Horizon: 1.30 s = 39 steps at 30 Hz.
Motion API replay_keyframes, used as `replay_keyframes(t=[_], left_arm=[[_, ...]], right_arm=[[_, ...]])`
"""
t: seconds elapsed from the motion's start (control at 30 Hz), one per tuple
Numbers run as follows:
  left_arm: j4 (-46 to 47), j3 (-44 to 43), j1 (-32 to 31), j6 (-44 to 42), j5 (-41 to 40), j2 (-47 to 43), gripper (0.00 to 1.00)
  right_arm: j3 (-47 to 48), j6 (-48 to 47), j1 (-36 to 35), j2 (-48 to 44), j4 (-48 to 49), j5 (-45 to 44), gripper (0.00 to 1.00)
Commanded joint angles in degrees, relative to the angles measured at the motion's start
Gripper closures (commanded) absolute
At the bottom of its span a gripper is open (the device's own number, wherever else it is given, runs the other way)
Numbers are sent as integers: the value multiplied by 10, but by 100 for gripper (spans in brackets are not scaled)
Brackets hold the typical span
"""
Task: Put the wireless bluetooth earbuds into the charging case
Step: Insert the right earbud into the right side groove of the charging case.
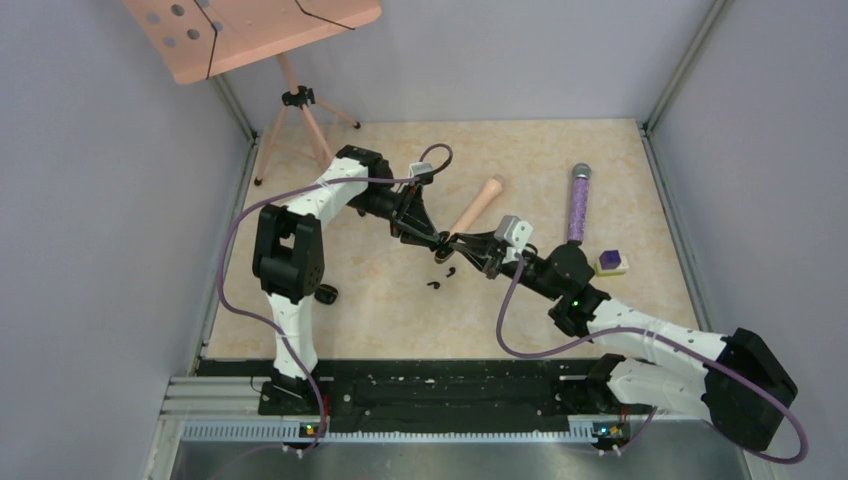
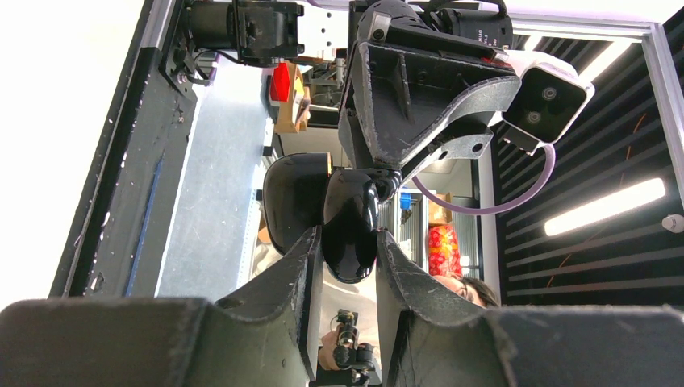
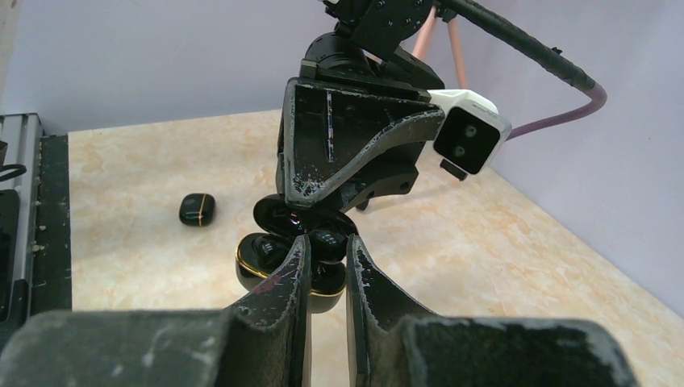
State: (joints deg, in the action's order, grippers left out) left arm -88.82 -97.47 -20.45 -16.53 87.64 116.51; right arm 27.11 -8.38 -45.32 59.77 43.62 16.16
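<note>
Earbuds are lying loose on the tabletop, just to the near side of the charging case, towards the arm bases. They are showing too small to give a stem direction or long axis. The case is sitting lid-open where the two pincers are meeting. The left gripper is clenching its glossy shell between the fingers. The right gripper is standing nearly closed at the gold-rimmed lower half, though whether it is nipping that rim cannot be told. Both pincers are about equally near the buds, so the coming pick is probably calling for one to let go and reach nearward.
</note>
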Motion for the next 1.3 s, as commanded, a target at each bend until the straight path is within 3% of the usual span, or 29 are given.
replay_keyframes(t=[0.0,0.73,0.87,1.27], left_arm=[[-21,1,3,-13,84,-27,100],[-21,1,3,-14,84,-32,100],[-20,2,3,-15,84,-33,100],[-21,10,3,-19,84,-37,100]], right_arm=[[17,10,1,6,11,7,100],[36,-8,1,37,-39,-32,100],[39,11,1,42,-22,-33,76],[51,29,1,45,-8,-55,62]])
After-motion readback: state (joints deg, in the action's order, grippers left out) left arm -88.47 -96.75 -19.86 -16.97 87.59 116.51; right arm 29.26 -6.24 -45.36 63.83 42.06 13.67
